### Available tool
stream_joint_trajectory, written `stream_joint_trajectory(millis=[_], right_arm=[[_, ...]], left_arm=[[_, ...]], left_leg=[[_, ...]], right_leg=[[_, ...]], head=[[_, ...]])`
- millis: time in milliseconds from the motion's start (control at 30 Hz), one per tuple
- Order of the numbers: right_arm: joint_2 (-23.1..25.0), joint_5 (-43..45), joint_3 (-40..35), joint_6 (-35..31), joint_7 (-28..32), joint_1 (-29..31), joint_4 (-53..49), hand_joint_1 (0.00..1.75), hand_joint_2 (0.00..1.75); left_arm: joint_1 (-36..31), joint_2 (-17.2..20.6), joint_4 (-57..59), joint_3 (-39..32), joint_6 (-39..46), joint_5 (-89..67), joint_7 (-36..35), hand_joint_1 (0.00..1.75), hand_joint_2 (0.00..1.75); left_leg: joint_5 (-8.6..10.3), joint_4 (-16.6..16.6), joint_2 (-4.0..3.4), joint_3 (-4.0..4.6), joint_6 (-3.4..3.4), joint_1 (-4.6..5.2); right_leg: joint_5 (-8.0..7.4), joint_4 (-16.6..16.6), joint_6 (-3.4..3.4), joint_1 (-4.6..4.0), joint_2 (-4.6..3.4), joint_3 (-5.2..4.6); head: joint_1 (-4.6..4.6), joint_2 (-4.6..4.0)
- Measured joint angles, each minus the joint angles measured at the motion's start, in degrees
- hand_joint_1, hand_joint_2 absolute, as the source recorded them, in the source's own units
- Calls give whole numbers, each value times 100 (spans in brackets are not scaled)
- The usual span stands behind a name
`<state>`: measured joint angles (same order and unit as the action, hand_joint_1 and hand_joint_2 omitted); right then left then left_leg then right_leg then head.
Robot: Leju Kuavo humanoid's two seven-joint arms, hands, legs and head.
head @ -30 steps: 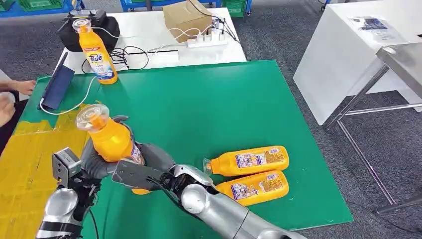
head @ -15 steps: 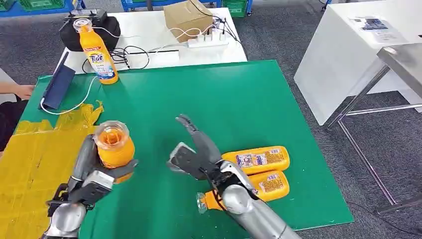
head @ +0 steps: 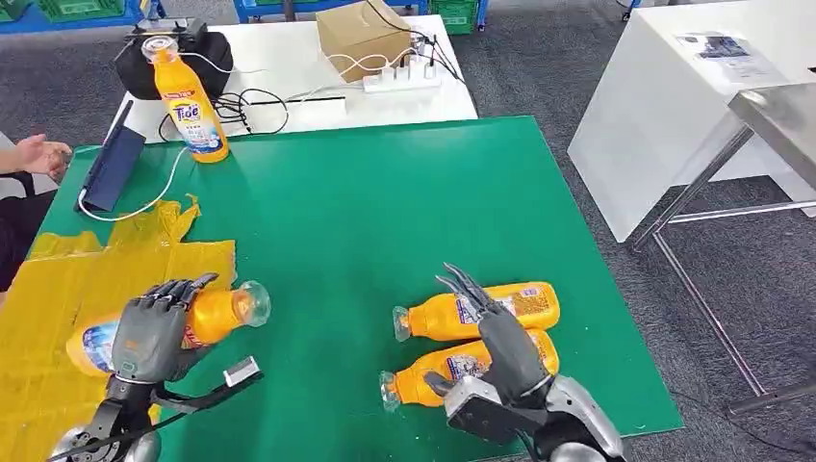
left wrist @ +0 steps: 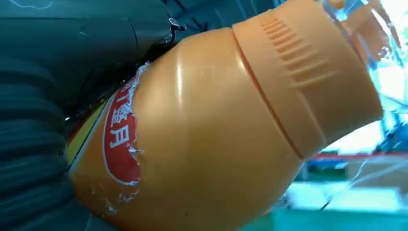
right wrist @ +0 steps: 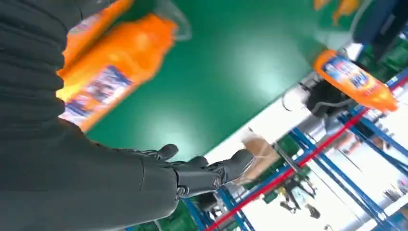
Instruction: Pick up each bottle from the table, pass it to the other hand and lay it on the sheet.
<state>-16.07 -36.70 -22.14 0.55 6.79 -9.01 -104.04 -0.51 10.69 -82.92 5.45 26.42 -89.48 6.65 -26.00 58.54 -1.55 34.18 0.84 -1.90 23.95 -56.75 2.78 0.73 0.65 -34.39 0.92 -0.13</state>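
Since half a second ago your left hand [head: 154,327] has tipped its gripped orange plastic bottle [head: 207,316] flat over the yellow sheet [head: 58,289] at the table's left edge, cap toward the open, empty right hand [head: 500,346].

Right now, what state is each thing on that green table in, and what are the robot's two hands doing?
Left hand: grips an orange plastic bottle.
Orange plastic bottle in the left hand: on its side over the yellow sheet.
Right hand: empty, fingers spread above the two lying bottles.
Two orange bottles on the green mat: on their sides, side by side.
Orange bottle at the far corner: upright.
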Motion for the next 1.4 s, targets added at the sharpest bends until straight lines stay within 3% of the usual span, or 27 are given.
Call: stream_joint_trajectory(millis=[67, 233, 267, 300, 633, 1400], right_arm=[[-247, 0, 9, 0, -175, -182, -177, 0, 175], [-881, -7, -24, -2, -441, -458, -400, 0, 175], [-977, -11, -28, -2, -463, -489, -404, 0, 175], [-1063, -15, -37, -2, -489, -508, -404, 0, 175], [-1739, -87, -81, 468, -773, -402, -297, 0, 175], [-2323, 114, -236, 1900, -592, 816, 1054, 0, 175]], left_arm=[[-101, 389, 313, 359, -103, -2, -622, 175, 175], [-347, 789, 1419, 780, -337, -15, -175, 175, 175], [-410, 856, 1600, 819, -343, -20, -123, 168, 175], [-506, 904, 1752, 847, -350, -20, -82, 0, 175], [-1339, 1073, 2964, 920, -826, 549, 434, 0, 175], [-2154, 985, 3744, 1307, -727, 971, 753, 0, 175]], left_leg=[[0, 0, 2, 0, 0, 0], [1, 0, -12, -1, 0, 0], [1, 0, -11, -2, 0, 1], [1, 0, -7, -5, -1, 4], [2, -7, 16, -46, -2, 8], [82, -6, 27, -24, -17, 12]], right_leg=[[0, 0, 0, 0, 1, 1], [-2, -1, -1, 0, -4, 2], [-2, -1, 0, 1, -4, 5], [-2, -1, 0, 5, -2, 9], [0, 0, -2, 9, 14, 65], [-59, 0, -3, 11, 34, 38]], head=[[-4, 0], [-2, 0], [0, 0], [0, 0], [-2, 0], [-4, 0]])
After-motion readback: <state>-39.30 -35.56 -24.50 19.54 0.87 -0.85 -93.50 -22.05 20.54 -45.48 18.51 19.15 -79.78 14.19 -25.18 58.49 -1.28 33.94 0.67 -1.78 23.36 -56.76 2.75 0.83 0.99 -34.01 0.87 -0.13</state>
